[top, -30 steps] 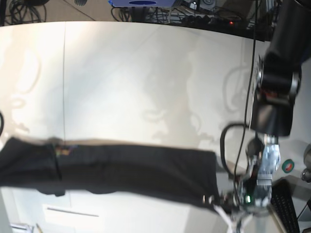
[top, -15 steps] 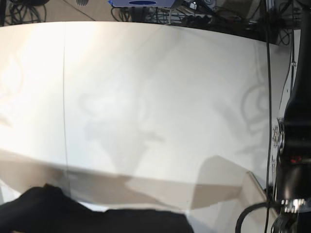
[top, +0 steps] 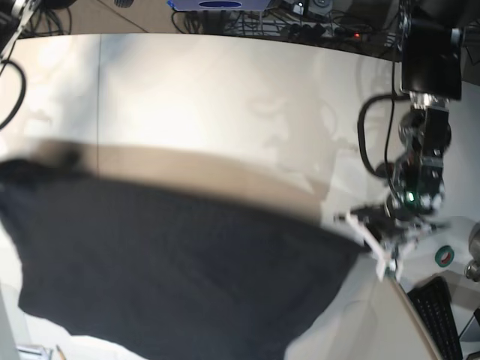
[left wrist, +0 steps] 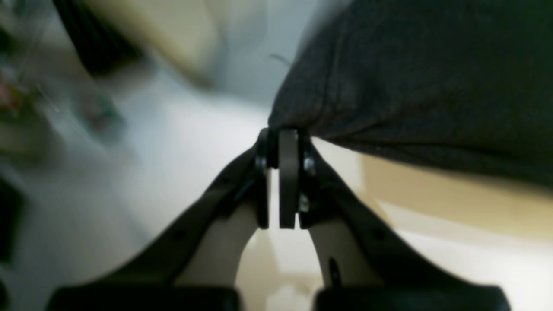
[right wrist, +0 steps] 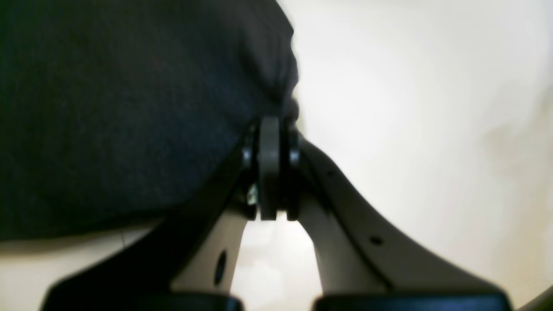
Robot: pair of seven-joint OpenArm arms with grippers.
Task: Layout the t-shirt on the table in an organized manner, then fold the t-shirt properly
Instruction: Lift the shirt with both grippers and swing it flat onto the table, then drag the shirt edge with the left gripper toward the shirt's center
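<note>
The black t-shirt (top: 172, 270) hangs stretched wide and blurred above the table (top: 225, 97), filling the lower half of the base view. My left gripper (left wrist: 281, 136) is shut on an edge of the t-shirt (left wrist: 432, 86). In the base view this left gripper (top: 349, 221) holds the cloth's right corner. My right gripper (right wrist: 270, 125) is shut on another bunched edge of the t-shirt (right wrist: 129, 108), and it lies beyond the base view's left border. No print shows on the cloth.
A thin dark seam (top: 100, 97) crosses the table on the left. Cables and equipment (top: 300, 19) lie past the far edge. A green tape roll (top: 444, 257) and a keyboard (top: 442, 319) sit at the right, beside the left arm (top: 424, 135).
The shirt, a low bunched strip before, has swung up and spread wide across the lower view. The left arm has moved up and away from the camera, and both grips have held.
</note>
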